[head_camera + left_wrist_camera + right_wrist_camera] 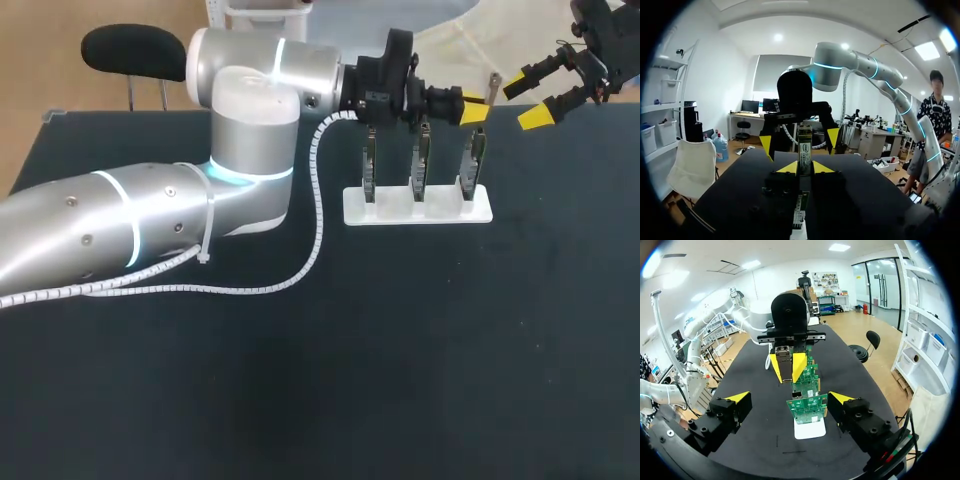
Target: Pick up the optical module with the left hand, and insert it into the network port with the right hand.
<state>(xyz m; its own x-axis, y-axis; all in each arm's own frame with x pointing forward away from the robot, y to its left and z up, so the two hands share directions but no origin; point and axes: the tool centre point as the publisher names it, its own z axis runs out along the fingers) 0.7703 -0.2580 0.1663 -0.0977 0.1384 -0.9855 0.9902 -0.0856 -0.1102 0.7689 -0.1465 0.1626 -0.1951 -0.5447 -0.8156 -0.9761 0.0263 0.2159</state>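
Gripper on my left arm (pixel 806 168) is pinching the optical module (pixel 805 147) between its two yellow tips, one on each side, so the module stands up out of the grip with much of its length free. It hangs over the table (pixel 400 350), close to the top edges of the circuit boards (pixel 420 168) at my right end of their row. As far as I can tell it touches none of them. My right gripper (pixel 789 398) faces it from beyond that end, fingers spread wide and holding nothing, near the module but apart from it.

I judge the pickup done and the handover to be the step in hand. The next move calls for my right gripper to come in on the module's free part, set its fingers square to the module's sides and press together on it before my left lets go. A skewed grip would spoil the insertion afterwards. Then my right arm has to carry the module to a network port on one of the boards; I cannot make out which port is meant.

Counted: one optical module, three circuit boards standing upright in a row, one white stand (pixel 400 214) holding all three, and two grippers.
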